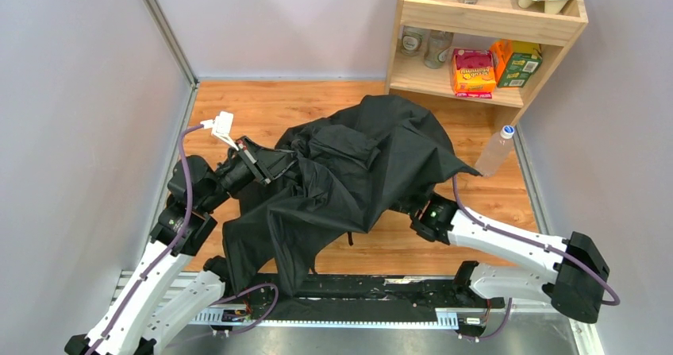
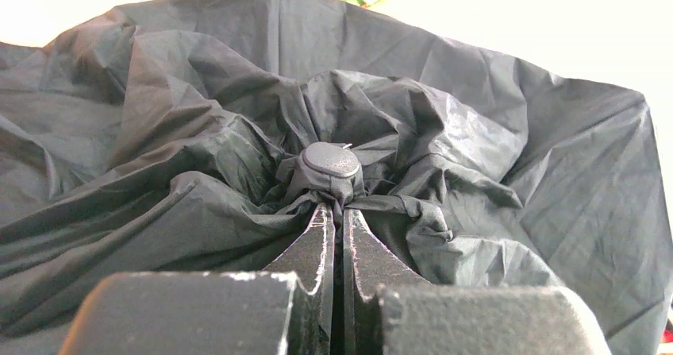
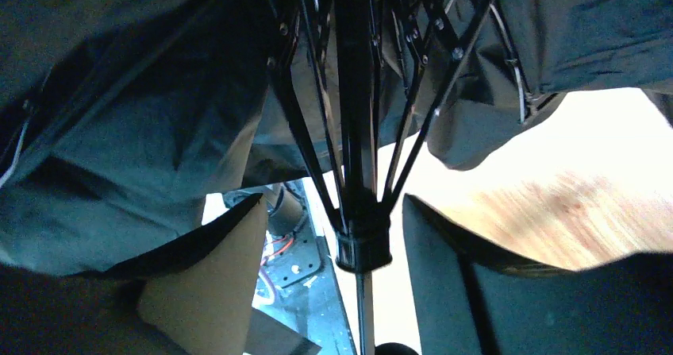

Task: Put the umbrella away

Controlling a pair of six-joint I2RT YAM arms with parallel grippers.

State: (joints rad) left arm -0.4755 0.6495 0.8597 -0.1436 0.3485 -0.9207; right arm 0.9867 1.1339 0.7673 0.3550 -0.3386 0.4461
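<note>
Shelf (image 1: 484, 17) holds boxes (image 1: 474, 71) and jars (image 1: 411, 41). Umbrella (image 1: 349, 172) is held half-collapsed above the surface (image 1: 262, 105). I read left end effector (image 2: 336, 212) clamped on its fabric below the cap (image 2: 331, 160) — right end effector (image 3: 332, 204) apart, straddling the shaft (image 3: 355, 93).

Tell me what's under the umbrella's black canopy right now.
The right wrist view shows the shaft, ribs and runner between the fingers of the open right gripper. From above, the canopy hides all that, the gripper and some wooden tabletop.
</note>
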